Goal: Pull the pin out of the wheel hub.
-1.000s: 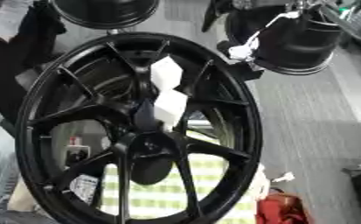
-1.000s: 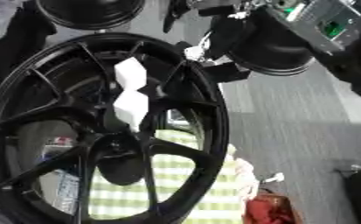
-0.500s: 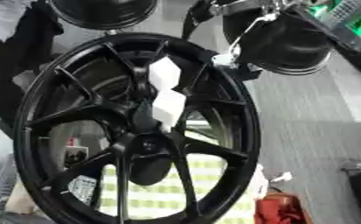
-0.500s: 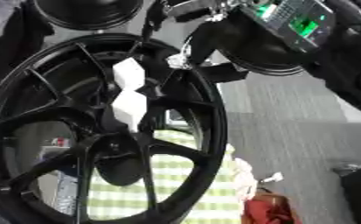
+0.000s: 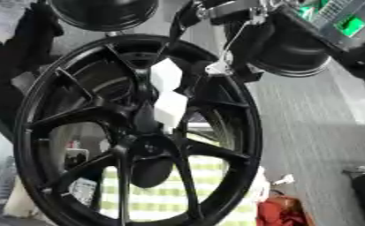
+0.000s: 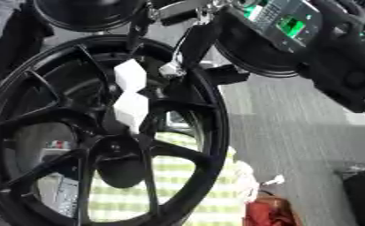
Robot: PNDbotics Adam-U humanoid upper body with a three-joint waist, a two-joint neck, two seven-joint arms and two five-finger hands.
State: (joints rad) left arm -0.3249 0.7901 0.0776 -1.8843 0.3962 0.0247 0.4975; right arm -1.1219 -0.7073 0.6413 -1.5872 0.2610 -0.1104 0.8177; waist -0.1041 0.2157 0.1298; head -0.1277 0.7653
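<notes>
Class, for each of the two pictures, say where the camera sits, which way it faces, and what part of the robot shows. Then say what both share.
Left eye view: in the robot's head, looking down at a black wheel with white blocks near its hub; the right arm enters top right.
Right eye view: beside it, same aim; the right arm fills more of the top right, its hand blurred.
Both share the wheel, the blocks, a checked cloth and a second wheel behind.
</notes>
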